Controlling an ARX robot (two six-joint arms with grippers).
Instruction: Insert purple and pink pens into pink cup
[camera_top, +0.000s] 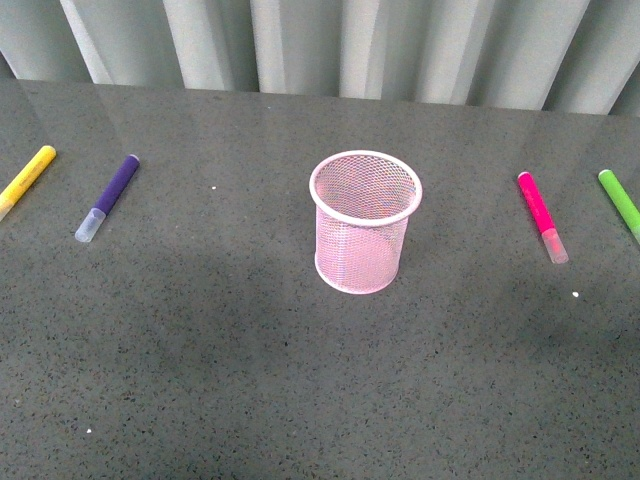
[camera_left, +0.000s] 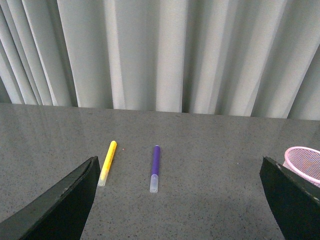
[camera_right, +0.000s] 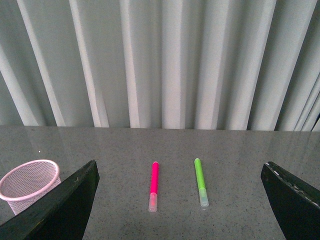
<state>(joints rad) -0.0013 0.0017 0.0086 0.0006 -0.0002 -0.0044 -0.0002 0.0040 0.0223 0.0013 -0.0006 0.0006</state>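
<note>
The pink cup (camera_top: 364, 222) stands upright in the middle of the table, with nothing visible inside it. The purple pen (camera_top: 108, 197) lies flat far to its left, clear cap toward me. To the cup's right lies the pink pen (camera_top: 542, 216), cap also toward me. Neither arm shows in the front view. My left gripper (camera_left: 180, 200) is open and held back from the purple pen (camera_left: 154, 168), with the cup's rim (camera_left: 305, 162) at the frame edge. My right gripper (camera_right: 180, 200) is open, short of the pink pen (camera_right: 154, 185), and the cup (camera_right: 29, 182) stands off to one side.
A yellow marker (camera_top: 26, 179) lies beyond the purple pen at the table's left edge. A green marker (camera_top: 620, 203) lies outside the pink pen at the right edge. A pleated grey curtain (camera_top: 320, 45) hangs behind the table's far edge.
</note>
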